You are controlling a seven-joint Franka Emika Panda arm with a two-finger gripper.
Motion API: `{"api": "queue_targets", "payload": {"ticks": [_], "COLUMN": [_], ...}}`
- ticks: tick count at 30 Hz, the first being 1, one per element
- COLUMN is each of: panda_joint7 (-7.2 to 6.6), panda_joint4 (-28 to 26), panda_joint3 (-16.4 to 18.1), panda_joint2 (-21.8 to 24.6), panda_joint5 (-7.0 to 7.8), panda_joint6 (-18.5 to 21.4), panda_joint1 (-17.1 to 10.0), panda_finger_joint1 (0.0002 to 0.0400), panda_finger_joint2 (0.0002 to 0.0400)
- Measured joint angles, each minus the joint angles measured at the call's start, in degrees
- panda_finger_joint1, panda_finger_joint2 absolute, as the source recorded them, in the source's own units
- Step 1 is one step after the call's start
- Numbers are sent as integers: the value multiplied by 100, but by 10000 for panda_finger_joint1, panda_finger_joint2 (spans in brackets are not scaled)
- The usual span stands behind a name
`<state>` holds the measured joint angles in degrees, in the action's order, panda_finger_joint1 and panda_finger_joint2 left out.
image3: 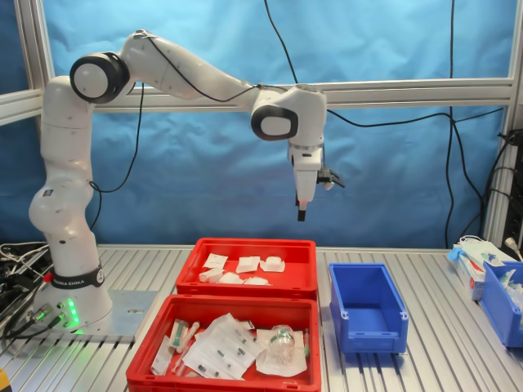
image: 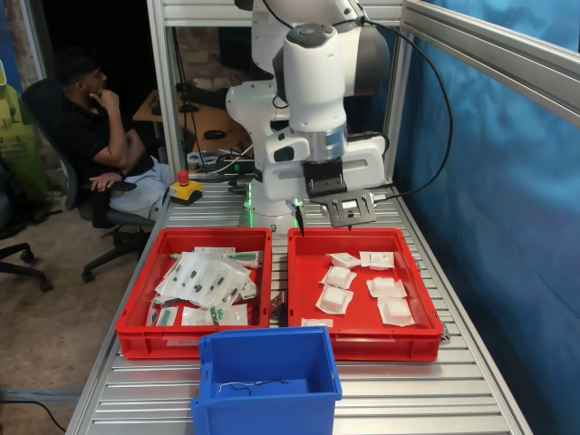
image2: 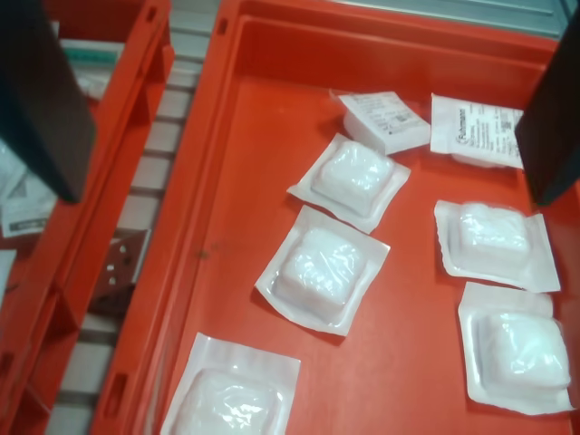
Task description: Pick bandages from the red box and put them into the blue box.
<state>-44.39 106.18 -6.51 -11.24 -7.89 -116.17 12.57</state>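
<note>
The red box (image: 362, 337) holds several bandages, white square pouches (image: 337, 277). In the wrist view they lie spread on its floor (image2: 240, 199), one near the middle (image2: 322, 267). My gripper (image2: 305, 198) is open and empty, with both dark fingers (image2: 41, 100) wide apart. It hangs well above the red box's back part in both exterior views (image: 304, 220) (image3: 301, 208). In the second exterior view the red box (image3: 245, 287) is the far crate. The blue box (image: 263, 403) (image3: 372, 336) stands beside it and holds no pouch.
A twin red crate (image: 136, 337) (image3: 147, 351) with long dark-printed packets stands next to the red box. A yellow emergency stop (image: 186, 188) sits by the robot base. A person (image: 91, 127) sits at the first exterior view's left. Another blue bin (image3: 500, 304) stands at the second exterior view's right.
</note>
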Motion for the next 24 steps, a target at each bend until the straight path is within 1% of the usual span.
{"api": "queue_targets", "payload": {"ticks": [6, 7, 11, 13, 19, 24], "panda_joint7": [0, 0, 0, 0, 0, 0], "panda_joint4": [375, 488, 768, 823, 1238, 1442], "panda_joint3": [3, 3, 3, 4, 4, 4], "panda_joint2": [1, 0, -1, 0, 0, -1], "panda_joint5": [25, 29, 35, 36, 43, 47], "panda_joint6": [-481, -613, -897, -947, -1346, -1512], "panda_joint1": [120, 145, 195, 203, 234, 251], "panda_finger_joint1": [400, 400, 400, 400, 400, 400], "panda_finger_joint2": [400, 400, 400, 400, 400, 400]}}
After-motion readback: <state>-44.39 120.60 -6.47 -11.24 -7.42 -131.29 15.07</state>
